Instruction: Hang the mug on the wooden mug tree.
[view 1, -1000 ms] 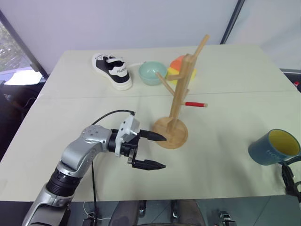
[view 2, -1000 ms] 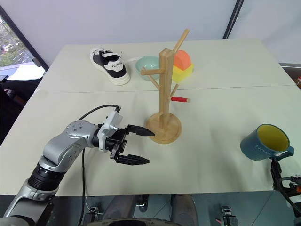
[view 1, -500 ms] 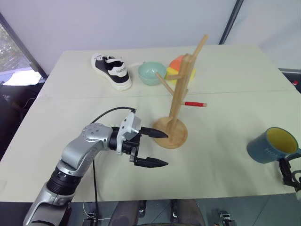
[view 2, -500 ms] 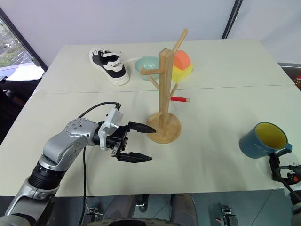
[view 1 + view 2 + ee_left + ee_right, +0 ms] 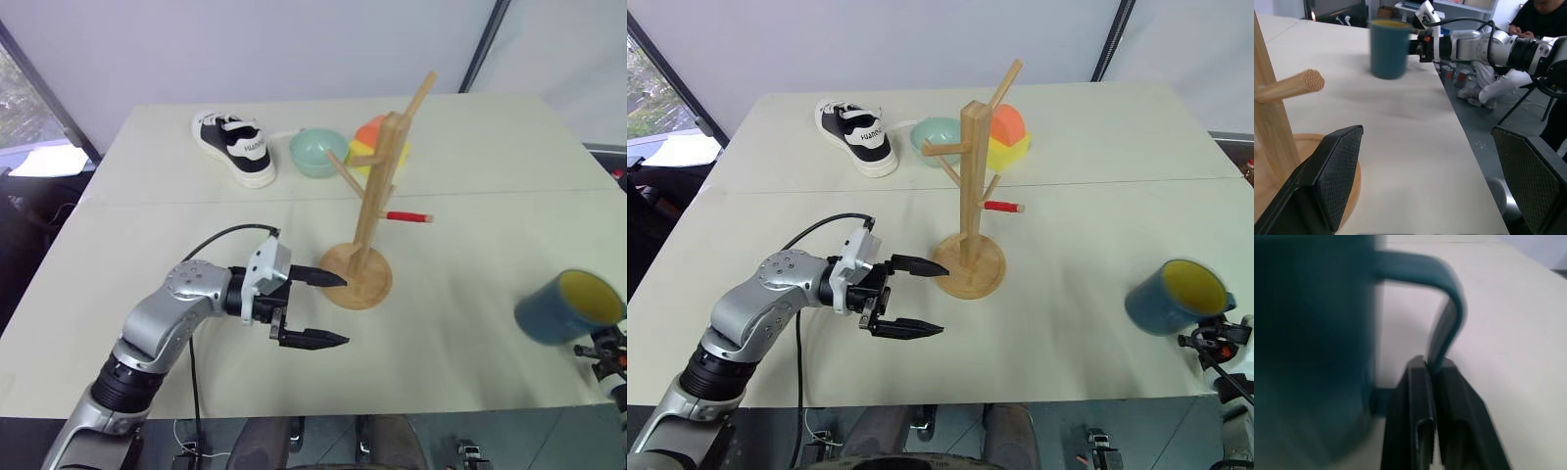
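Observation:
The slate-blue mug (image 5: pixel 568 306) with a yellow inside stands near the table's right front corner, its outline blurred. My right gripper (image 5: pixel 1432 364) is shut on the lower end of the mug's handle (image 5: pixel 1447 323), and it also appears behind the mug (image 5: pixel 1388 46) as the right gripper (image 5: pixel 1422 45). The wooden mug tree (image 5: pixel 377 176) rises at mid-table on its round base (image 5: pixel 358 277), with a red-tipped peg (image 5: pixel 407 216). My left gripper (image 5: pixel 343 310) is open, pointing sideways just left of that base, holding nothing.
A black-and-white shoe (image 5: pixel 235 147), a mint-green bowl (image 5: pixel 318 152) and an orange-and-yellow object (image 5: pixel 370 137) sit at the back. The table's front edge (image 5: pixel 392 411) runs close to both grippers. A seated person (image 5: pixel 1542 29) is beyond the table's right side.
My right gripper went from open to shut on the mug's handle while edging forward. The mug now looks blurred and slightly shifted. The left arm stayed put.

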Controlling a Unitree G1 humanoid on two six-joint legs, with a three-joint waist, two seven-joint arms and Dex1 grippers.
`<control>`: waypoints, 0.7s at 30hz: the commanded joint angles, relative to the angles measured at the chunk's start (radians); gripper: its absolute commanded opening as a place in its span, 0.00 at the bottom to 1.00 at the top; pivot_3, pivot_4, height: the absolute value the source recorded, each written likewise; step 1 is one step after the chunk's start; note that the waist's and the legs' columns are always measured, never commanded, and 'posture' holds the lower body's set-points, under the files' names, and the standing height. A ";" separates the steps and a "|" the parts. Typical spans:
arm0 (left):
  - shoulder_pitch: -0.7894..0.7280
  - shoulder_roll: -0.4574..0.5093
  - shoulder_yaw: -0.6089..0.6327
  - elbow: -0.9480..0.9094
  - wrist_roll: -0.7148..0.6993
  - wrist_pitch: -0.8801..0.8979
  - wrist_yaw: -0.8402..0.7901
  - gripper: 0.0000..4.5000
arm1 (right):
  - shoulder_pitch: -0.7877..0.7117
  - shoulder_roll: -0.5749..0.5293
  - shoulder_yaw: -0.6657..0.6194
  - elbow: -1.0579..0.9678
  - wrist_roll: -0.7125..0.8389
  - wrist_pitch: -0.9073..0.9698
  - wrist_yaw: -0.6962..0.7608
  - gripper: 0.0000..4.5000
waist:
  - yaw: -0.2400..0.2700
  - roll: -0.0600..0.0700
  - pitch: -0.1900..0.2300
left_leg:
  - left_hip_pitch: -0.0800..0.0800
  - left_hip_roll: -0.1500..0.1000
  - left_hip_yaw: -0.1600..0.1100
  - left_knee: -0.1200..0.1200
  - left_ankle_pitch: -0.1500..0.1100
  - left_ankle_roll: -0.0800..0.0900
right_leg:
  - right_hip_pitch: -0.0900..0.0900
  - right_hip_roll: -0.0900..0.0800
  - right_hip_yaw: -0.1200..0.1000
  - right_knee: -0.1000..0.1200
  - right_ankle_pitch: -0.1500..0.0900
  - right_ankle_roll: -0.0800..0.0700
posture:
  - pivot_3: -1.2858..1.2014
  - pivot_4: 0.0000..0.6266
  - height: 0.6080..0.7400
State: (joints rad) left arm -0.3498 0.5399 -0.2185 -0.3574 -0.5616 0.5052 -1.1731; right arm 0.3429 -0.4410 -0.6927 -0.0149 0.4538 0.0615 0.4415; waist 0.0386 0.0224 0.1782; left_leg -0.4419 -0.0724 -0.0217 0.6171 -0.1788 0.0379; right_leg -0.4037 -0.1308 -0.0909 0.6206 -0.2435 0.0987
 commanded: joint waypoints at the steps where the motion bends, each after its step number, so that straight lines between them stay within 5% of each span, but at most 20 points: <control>1: 0.002 0.008 0.022 -0.032 -0.008 -0.023 0.006 1.00 | 0.002 -0.016 -0.006 -0.028 0.006 -0.011 0.014 0.01 | 0.000 0.000 0.000 | 0.000 0.000 0.000 0.000 0.000 0.000 | 0.000 0.000 0.000 0.000 0.000 0.000 | 0.52 0.24 0.97; 9: 0.009 0.026 0.079 0.056 0.019 -0.076 0.035 1.00 | 0.009 -0.187 0.162 -0.374 -0.122 -0.018 0.141 0.01 | -0.005 0.000 0.000 | 0.001 0.000 0.000 0.000 0.000 0.000 | -0.001 0.000 0.001 0.001 -0.001 0.002 | 0.52 0.24 0.97; 15: -0.001 0.032 0.136 0.138 0.048 -0.152 0.052 1.00 | -0.117 -0.395 0.274 -0.598 -0.168 0.093 0.212 0.01 | 0.007 -0.006 0.001 | 0.001 0.001 0.001 0.000 -0.001 -0.002 | -0.003 0.000 0.002 0.006 -0.001 0.001 | 0.52 0.24 0.97; 21: -0.004 0.039 0.168 0.154 0.043 -0.172 0.055 1.00 | -0.271 -0.485 0.326 -0.661 -0.141 0.213 0.248 0.01 | 0.004 -0.009 0.002 | -0.003 0.000 0.001 0.006 -0.003 0.001 | -0.002 -0.001 0.001 -0.002 0.000 0.001 | 0.52 0.24 0.97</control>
State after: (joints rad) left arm -0.3448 0.5692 -0.0855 -0.1923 -0.5101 0.3546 -1.1170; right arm 0.0973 -0.8981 -0.3591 -0.6356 0.2988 0.2534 0.6757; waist 0.0427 0.0136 0.1805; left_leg -0.4444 -0.0724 -0.0203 0.6231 -0.1830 0.0401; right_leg -0.4061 -0.1318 -0.0902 0.6178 -0.2426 0.0982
